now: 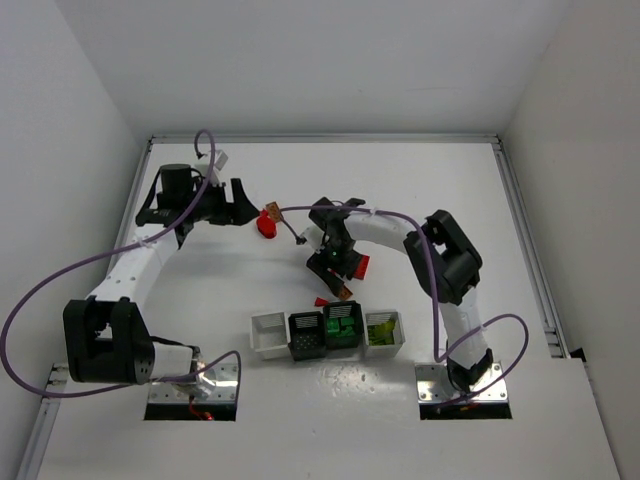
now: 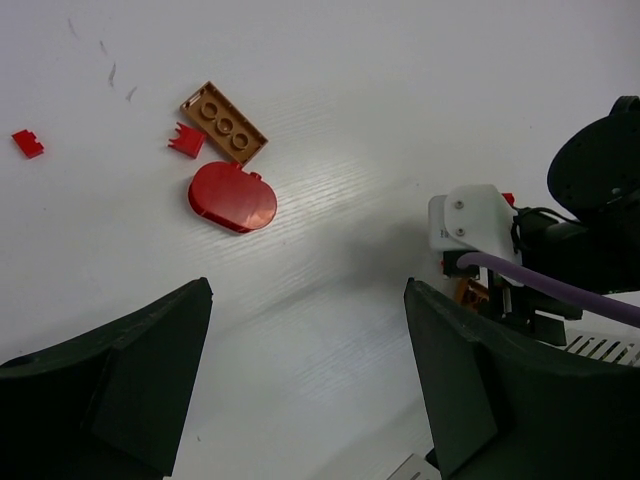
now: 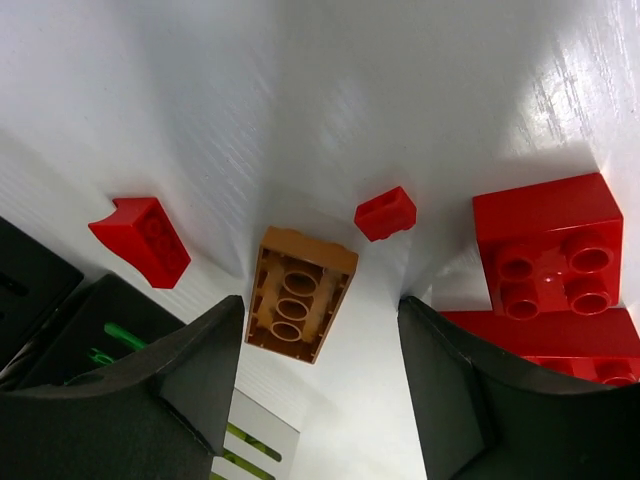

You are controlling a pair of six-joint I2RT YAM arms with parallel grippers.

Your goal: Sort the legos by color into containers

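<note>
My right gripper (image 3: 320, 305) hangs open just over an orange-brown lego (image 3: 300, 293) that lies hollow side up on the table, close to the left finger and clear of the right one. Around it lie a small red lego (image 3: 385, 213), a red wedge (image 3: 142, 238) and a big red brick (image 3: 545, 255). The four containers (image 1: 268, 335) sit in a row right in front of the right gripper (image 1: 338, 280). My left gripper (image 2: 308, 290) is open and empty, short of a red round piece (image 2: 233, 197), an orange-brown plate (image 2: 224, 122) and a red bit (image 2: 186, 141).
Green legos fill one black bin (image 1: 342, 328), and yellow-green ones lie in the right white bin (image 1: 383, 330). A lone red piece (image 2: 28, 143) lies far left in the left wrist view. The right arm (image 2: 590, 210) and its purple cable (image 1: 300, 210) stretch across the middle.
</note>
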